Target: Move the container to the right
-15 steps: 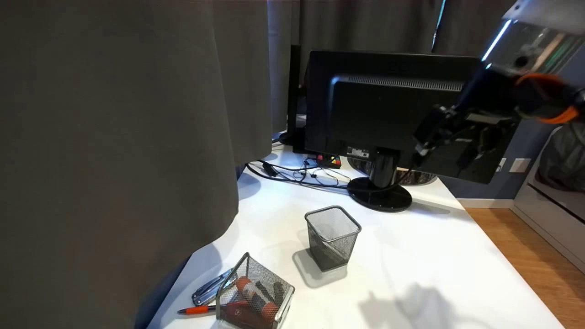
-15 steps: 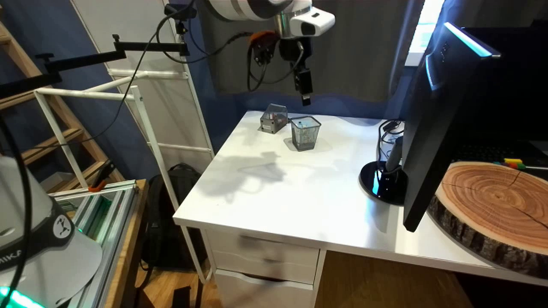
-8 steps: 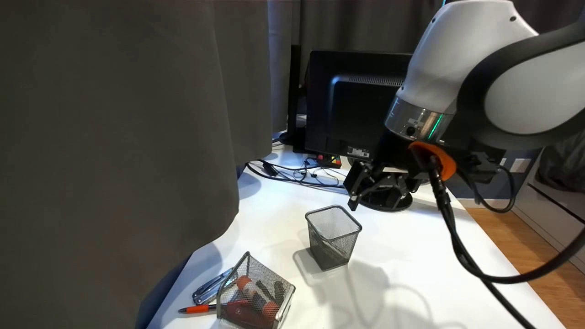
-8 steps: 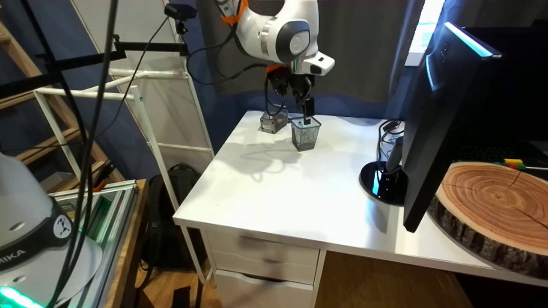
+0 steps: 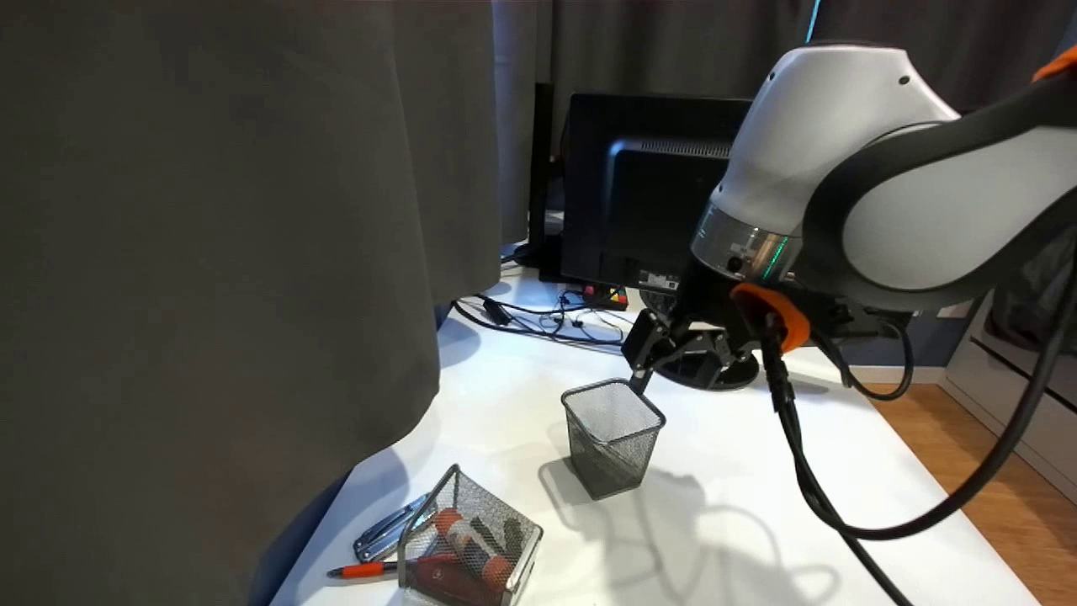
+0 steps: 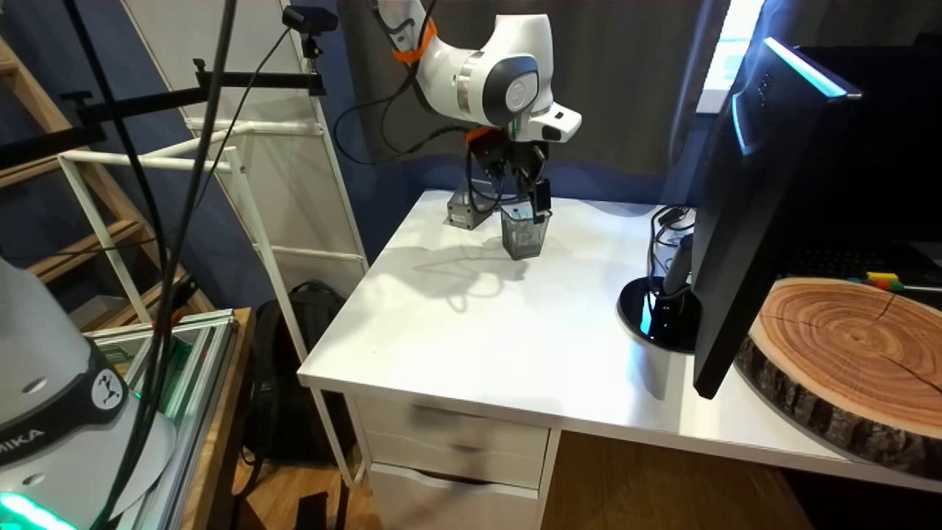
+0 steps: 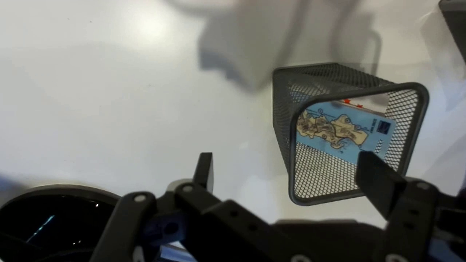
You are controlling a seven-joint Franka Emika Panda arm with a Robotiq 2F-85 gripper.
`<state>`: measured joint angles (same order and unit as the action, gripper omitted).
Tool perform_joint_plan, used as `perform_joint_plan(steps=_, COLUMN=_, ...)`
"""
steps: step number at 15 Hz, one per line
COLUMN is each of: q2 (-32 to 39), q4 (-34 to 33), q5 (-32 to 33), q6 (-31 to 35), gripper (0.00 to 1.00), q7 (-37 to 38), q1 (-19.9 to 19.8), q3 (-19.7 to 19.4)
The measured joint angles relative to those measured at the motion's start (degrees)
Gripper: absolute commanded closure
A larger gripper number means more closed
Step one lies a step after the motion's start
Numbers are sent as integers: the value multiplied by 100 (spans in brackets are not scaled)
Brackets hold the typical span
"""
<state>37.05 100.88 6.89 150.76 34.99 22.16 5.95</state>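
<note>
The container (image 5: 612, 450) is a dark wire-mesh cup with a square rim, upright on the white desk. It also shows in an exterior view (image 6: 521, 237) and in the wrist view (image 7: 324, 176), with a blue card printed with a map inside. My gripper (image 7: 285, 162) is open and empty in the wrist view. One finger overlaps the cup's opening and the other is outside over the desk. In both exterior views the gripper (image 5: 676, 379) (image 6: 542, 212) is at the height of the rim, on its monitor side. Whether a finger touches the rim I cannot tell.
A second mesh holder (image 5: 471, 539) with orange-handled tools lies beside the cup, near a pen (image 5: 362, 571) and a silver multitool (image 5: 387, 532). A monitor (image 6: 765, 221) on a round black base (image 5: 702, 370), cables (image 5: 555, 335) and a wood slab (image 6: 854, 346) are on the desk.
My gripper has come down from in front of the monitor to the cup's rim, with a small further shift in the last half second. The cup has not moved.
</note>
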Motion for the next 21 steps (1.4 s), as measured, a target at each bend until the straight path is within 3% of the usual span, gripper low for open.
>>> perform_joint_plan(steps=1, q2=119, q4=-87, q5=-3, q6=63, gripper=3, q7=-70, q1=20, q3=-23)
perform_joint_plan(steps=2, q2=239, q4=-189, q5=-6, q6=109, gripper=26, q7=-141, q1=29, q3=-37)
perform_joint_plan(steps=4, q2=459, q4=-409, q5=-19, q6=148, gripper=30, q7=-265, q1=40, q3=-57)
perform_joint_plan(steps=9, q2=871, q4=-843, q5=-227, q6=142, gripper=67, q7=-667, q1=42, q3=-38)
perform_joint_plan(steps=13, q2=1030, q4=-1047, q5=-415, q6=-225, gripper=95, q7=-932, q1=42, q3=-1)
perform_joint_plan(steps=17, q2=1020, q4=-1140, q5=-478, q6=-634, gripper=100, q7=-949, q1=44, q3=-8)
perform_joint_plan(steps=21, q2=669, q4=-766, q5=-675, q6=-500, gripper=99, q7=-468, q1=31, q3=-248)
